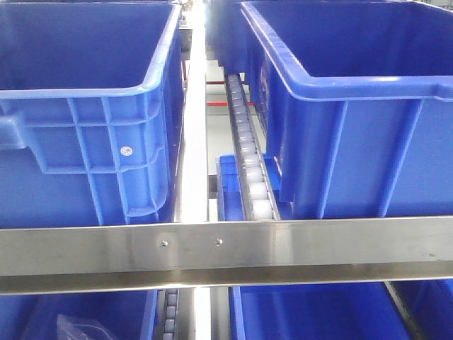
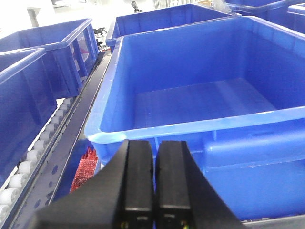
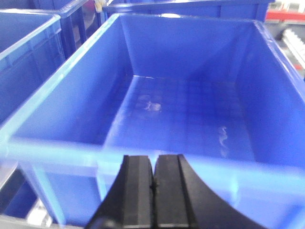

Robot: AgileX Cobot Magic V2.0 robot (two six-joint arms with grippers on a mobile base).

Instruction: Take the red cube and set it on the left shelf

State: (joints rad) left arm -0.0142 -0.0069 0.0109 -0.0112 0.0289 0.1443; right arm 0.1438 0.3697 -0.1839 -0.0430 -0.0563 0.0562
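In the left wrist view, a red rough-surfaced object (image 2: 85,171) shows low at the left, in a lower blue bin beneath the shelf level, partly hidden by my gripper; I cannot tell if it is the red cube. My left gripper (image 2: 155,145) is shut and empty, in front of the near rim of a large empty blue bin (image 2: 200,126). My right gripper (image 3: 153,160) is shut and empty, at the near rim of another empty blue bin (image 3: 71,148). Neither gripper shows in the front view, and no red cube shows there.
The front view shows two large blue bins, left (image 1: 85,92) and right (image 1: 354,92), on a rack behind a steel crossbar (image 1: 226,248). A white roller track (image 1: 251,163) runs between them. More blue bins (image 1: 311,312) sit on the lower level.
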